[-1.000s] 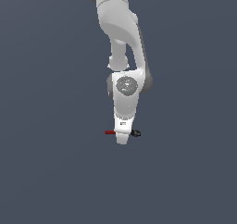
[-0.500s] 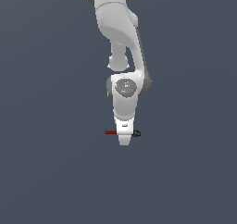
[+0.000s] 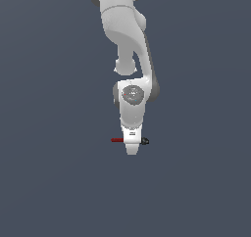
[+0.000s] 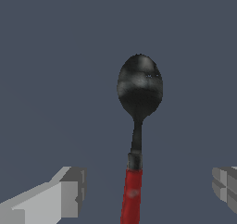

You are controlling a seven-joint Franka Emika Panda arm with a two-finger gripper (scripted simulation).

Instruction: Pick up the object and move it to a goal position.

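object: spoon (image 4: 138,126), red handle, thin dark neck, black oval bowl. Lies flat on the grey floor (image 3: 49,182) directly under the gripper (image 3: 131,150).
object in exterior view: red handle end sticks out past the gripper body toward the exterior view's left, black bowl end pokes out toward the exterior view's right (image 3: 144,141); middle hidden behind the gripper.
gripper state: spread wide, not clamped on anything. Wrist view shows one finger (image 4: 65,193) well to one side of the handle and the other finger (image 4: 226,186) well to the other side, grey floor visible in both gaps. No contact with the spoon.
change vs earlier: over the last second the spoon has the same place and the same heading on the floor. Arm (image 3: 125,45) and gripper sit in about the same pose over it; any descent is too small to tell.
edges: spoon handle runs between the fingers, closer to the first finger than the second; handle base is cut off by the wrist picture's edge.
open room: plain grey floor on every side of the spoon, no other thing near the gripper in either view.
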